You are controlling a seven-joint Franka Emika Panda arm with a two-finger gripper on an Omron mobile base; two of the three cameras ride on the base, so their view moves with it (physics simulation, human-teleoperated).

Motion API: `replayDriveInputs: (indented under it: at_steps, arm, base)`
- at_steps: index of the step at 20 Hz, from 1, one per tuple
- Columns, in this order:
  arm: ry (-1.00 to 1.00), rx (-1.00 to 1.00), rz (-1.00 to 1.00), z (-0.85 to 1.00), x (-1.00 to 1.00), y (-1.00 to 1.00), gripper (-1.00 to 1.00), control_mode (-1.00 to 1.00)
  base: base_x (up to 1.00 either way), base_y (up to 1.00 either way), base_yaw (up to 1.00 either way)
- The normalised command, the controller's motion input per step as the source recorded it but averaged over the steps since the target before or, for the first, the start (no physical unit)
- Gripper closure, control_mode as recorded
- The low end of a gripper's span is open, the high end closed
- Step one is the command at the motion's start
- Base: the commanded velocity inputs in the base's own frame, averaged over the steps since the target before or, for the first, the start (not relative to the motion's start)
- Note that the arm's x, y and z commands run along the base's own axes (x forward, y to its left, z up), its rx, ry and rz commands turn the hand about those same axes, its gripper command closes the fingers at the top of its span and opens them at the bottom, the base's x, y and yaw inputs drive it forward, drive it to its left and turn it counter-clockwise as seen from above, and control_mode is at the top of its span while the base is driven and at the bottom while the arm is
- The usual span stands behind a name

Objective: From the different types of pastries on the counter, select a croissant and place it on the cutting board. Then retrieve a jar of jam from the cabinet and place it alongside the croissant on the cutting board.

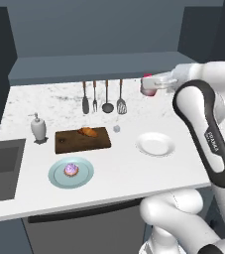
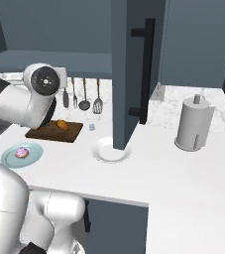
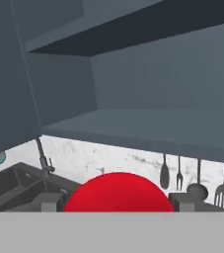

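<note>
So the croissant (image 1: 87,131) is already on the cutting board (image 1: 82,140); the first half looks done. The gripper (image 1: 148,87) is half-closed on the jam jar (image 3: 118,192), held in the air in front of the cabinet (image 1: 89,67), above the counter (image 1: 129,168) and right of the board. Left: set the jar beside the croissant. Jar is a smooth red cylinder, board flat dark wood, counter plain white. The frosted pastry (image 1: 71,170) sits on a blue plate (image 1: 86,176).
</note>
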Motion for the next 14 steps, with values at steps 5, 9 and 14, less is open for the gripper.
replayDriveInputs:
  at_steps: [5,9,14]
  arm:
    - [0.0,-0.09,0.35,-0.42,-0.74,0.19,1.0,-1.0]
    - [0.08,-0.03,0.29,-0.98,0.01,0.13,1.0,-1.0]
    - [0.07,0.01,0.21,-0.93,0.6,0.02,1.0,-1.0]
  base:
    - [0.0,0.0,0.0]
    - [0.0,0.0,0.0]
    - [0.0,0.0,0.0]
